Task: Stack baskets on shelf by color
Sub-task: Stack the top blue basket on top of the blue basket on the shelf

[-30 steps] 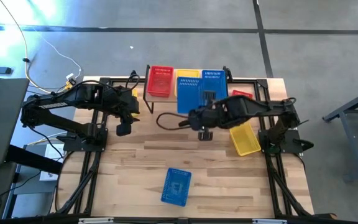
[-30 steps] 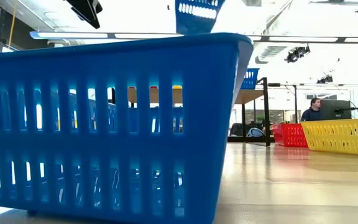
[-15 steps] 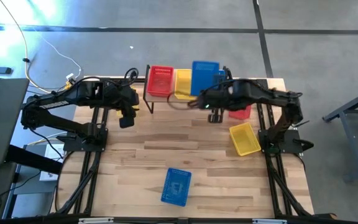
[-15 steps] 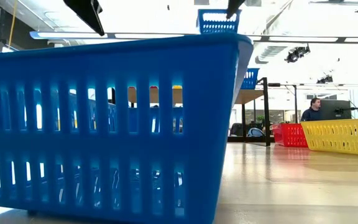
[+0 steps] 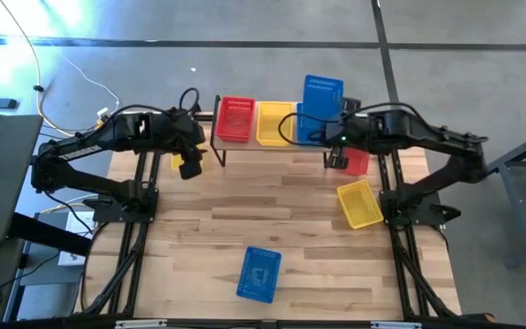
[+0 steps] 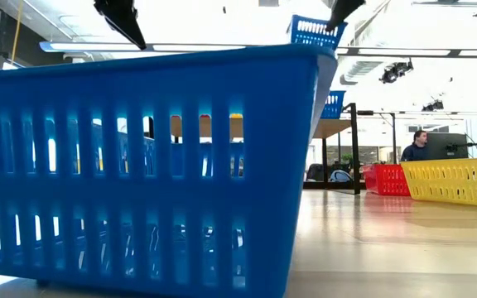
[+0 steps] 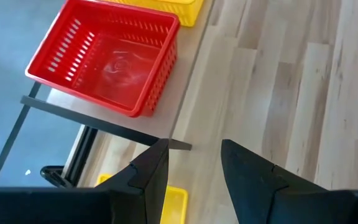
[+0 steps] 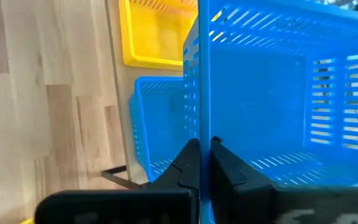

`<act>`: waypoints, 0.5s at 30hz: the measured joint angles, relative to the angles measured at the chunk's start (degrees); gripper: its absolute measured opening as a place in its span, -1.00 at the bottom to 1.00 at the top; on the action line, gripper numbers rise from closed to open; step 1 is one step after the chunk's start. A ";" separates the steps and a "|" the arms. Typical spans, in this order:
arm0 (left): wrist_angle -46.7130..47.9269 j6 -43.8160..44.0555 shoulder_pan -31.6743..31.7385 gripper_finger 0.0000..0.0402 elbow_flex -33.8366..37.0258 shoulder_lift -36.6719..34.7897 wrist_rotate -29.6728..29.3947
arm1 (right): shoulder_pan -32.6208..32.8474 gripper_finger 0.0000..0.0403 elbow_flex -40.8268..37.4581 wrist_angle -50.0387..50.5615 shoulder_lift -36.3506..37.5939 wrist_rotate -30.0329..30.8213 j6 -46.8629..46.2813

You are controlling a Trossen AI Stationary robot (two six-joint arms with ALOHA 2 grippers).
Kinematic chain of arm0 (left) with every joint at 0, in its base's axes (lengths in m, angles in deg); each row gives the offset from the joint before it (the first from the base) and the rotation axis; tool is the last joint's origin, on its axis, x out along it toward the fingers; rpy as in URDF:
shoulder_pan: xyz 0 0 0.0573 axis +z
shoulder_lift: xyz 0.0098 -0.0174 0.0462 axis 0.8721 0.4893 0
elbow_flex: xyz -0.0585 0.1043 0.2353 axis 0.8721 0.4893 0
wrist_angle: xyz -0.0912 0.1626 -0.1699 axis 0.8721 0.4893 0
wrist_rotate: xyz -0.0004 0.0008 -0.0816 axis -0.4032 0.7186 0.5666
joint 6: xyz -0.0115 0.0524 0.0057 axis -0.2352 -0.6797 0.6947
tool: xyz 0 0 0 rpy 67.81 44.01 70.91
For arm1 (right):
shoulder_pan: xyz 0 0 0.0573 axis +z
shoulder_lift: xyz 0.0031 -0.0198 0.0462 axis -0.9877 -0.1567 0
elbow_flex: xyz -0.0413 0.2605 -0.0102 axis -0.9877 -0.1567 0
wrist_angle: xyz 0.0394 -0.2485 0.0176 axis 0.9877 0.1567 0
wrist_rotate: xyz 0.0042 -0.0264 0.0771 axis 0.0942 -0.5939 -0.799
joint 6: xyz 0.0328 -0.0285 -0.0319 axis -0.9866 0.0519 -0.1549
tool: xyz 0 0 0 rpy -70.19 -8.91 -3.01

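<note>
High view first, working from the bottom of the frame upward: a lone blue basket (image 5: 260, 273) lies on the table (image 5: 199, 228) at lower centre, a yellow basket (image 5: 359, 203) sits at right centre, and a red basket (image 5: 355, 162) lies just above it by the shelf's right end. At upper centre is the shelf (image 5: 272, 146), carrying a red basket (image 5: 236, 119), then a yellow basket (image 5: 274, 122), then a blue basket (image 5: 310, 131) at its right end. Our right gripper (image 5: 333, 144) is clenched on the wall of another blue basket (image 5: 321, 94), held aloft and tilted above that shelved blue one. To do this step well, we judge we should level the carried basket, line its corners up over the blue one beneath, lower it straight until it nests, and only then let go; a skewed descent could catch a rim or nudge the yellow neighbour. Our left gripper (image 5: 188, 164) waits at the shelf's left end, fingers parted and holding nothing.
</note>
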 joint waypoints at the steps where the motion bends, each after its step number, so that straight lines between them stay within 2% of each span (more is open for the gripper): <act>1: -0.03 -0.01 0.20 -0.32 0.00 0.00 0.00 | -0.73 -1.00 -1.56 -1.60 0.82 -1.35 1.23; 7: -0.04 0.00 1.33 -0.32 0.00 -0.02 -0.09 | -4.55 -1.00 -7.85 -6.02 2.20 -5.61 3.55; 15: -0.02 1.49 2.95 -0.32 0.00 -0.02 -2.32 | -7.57 -1.00 -8.36 -7.98 0.46 -9.94 5.05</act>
